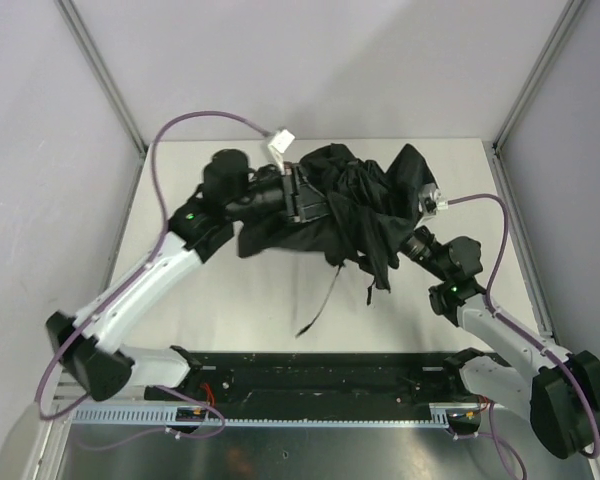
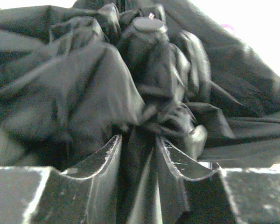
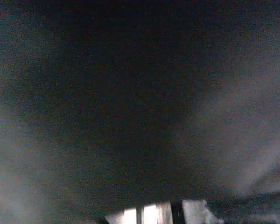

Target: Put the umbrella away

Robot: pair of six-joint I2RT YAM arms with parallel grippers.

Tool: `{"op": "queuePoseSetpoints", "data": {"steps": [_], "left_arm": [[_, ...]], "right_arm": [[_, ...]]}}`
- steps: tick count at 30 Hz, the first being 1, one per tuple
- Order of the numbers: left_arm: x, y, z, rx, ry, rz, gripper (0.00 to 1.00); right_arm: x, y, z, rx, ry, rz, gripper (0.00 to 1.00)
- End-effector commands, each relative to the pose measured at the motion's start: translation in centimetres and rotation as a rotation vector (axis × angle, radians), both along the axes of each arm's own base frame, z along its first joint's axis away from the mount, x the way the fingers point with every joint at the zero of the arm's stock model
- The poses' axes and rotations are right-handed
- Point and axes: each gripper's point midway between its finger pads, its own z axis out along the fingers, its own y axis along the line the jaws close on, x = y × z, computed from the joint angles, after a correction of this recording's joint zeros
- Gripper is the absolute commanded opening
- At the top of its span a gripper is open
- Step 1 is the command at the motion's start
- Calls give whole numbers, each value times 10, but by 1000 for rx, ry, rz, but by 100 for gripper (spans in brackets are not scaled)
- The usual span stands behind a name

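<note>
Umbrella [image 1: 350, 205] is held up between both arms at the far middle of the table [image 1: 230, 300].

The black fabric is seen bunched and loose, not wrapped, and is spread from the left gripper [image 1: 305, 195] across to the right gripper [image 1: 415, 240]. In the left wrist view a fold of fabric is pinched between the left fingers [image 2: 107, 158], which are closed on it from both sides, and a round black end cap [image 2: 149, 23] is seen just beyond. The right wrist view is blacked out by fabric, and the right fingers are buried under the canopy from above, so their state cannot be told. A thin cord [image 1: 318, 305] is hung down toward the near side, with its end on the table.
</note>
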Motion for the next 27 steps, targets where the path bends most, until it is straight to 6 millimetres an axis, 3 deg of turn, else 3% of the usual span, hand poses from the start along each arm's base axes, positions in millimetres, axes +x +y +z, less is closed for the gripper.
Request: {"op": "queuePoseSetpoints", "data": {"steps": [1,4,6,13,16,21,27], "left_arm": [[14,-28,4,5,-14,-23,31],[27,-31,-5,32,-19,19,19],[25,-25,0,28,-42,33,18],[-26,17,21,5,-223,7,80],[-46,39,29,-24,-274,26,97],[-47,53,49,-120,-235,133,99],[-40,23,58,-173,-177,128,99]], "right_arm": [[-36,15,38,70,-152,129,0],[-47,21,35,66,-159,175,0],[-49,20,31,53,-167,192,0],[-48,-2,26,-3,-266,197,0],[-50,-3,29,-20,-303,209,0],[-48,-3,30,-11,-301,206,0],[-49,3,34,3,-310,203,0]]}}
